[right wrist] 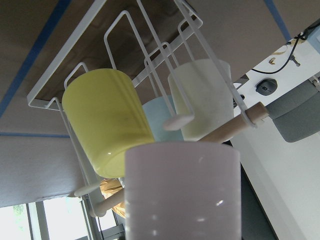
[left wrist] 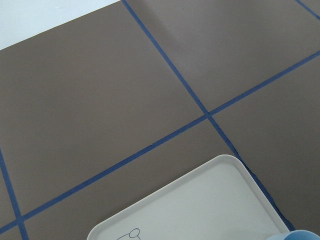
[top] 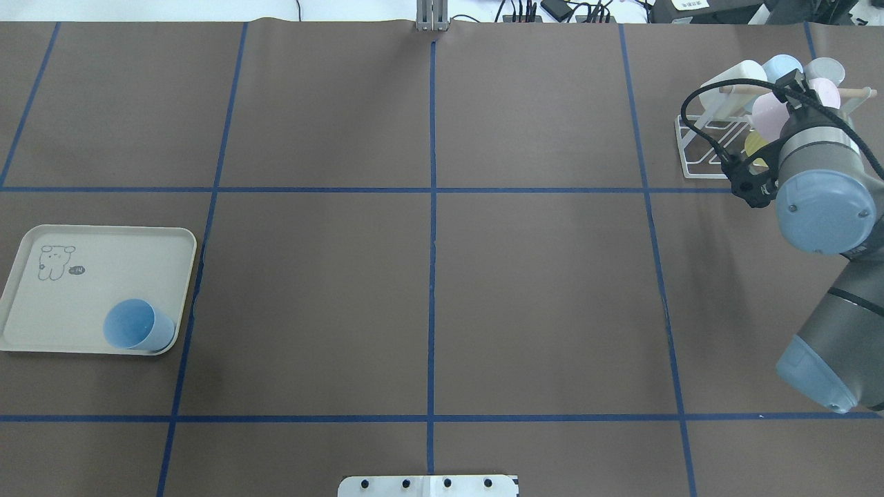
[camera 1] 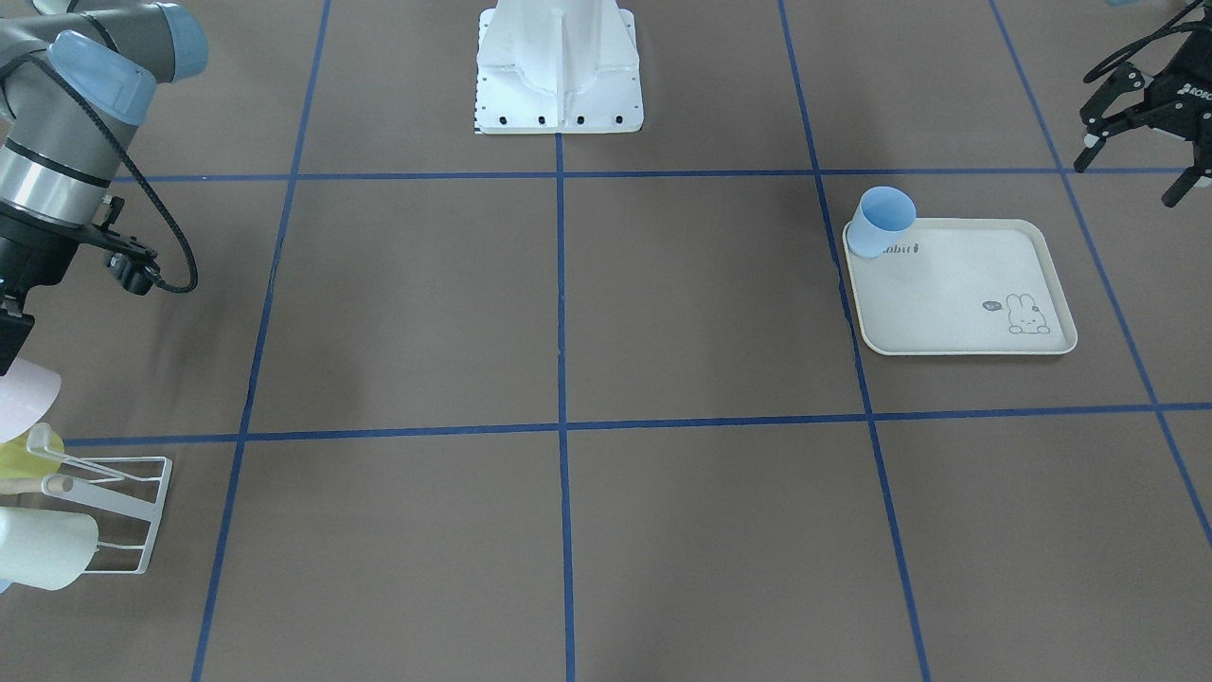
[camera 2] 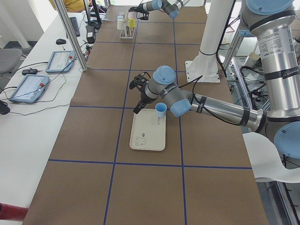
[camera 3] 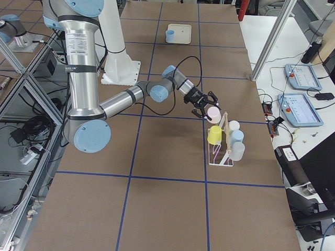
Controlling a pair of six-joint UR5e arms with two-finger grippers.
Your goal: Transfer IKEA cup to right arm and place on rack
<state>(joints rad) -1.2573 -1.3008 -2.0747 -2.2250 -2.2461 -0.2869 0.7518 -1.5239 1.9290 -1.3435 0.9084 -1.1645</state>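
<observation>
A light-blue IKEA cup (camera 1: 881,223) stands at a corner of the cream rabbit tray (camera 1: 956,294); it also shows in the overhead view (top: 135,326). My left gripper (camera 1: 1129,175) hangs open and empty beside the tray, apart from the cup. My right gripper (camera 3: 205,104) is at the white wire rack (camera 1: 142,516). It holds a pink cup (right wrist: 182,195) in the air just in front of a free prong tip (right wrist: 175,120). Its fingers are hidden in the wrist view. The pink cup also shows in the front view (camera 1: 26,398).
The rack (top: 697,148) holds a yellow cup (right wrist: 107,120), a pale-blue cup (right wrist: 155,120) and a whitish cup (camera 1: 43,547), with a wooden dowel (right wrist: 235,125) across it. The robot's white base (camera 1: 559,66) stands at the middle of the table's edge.
</observation>
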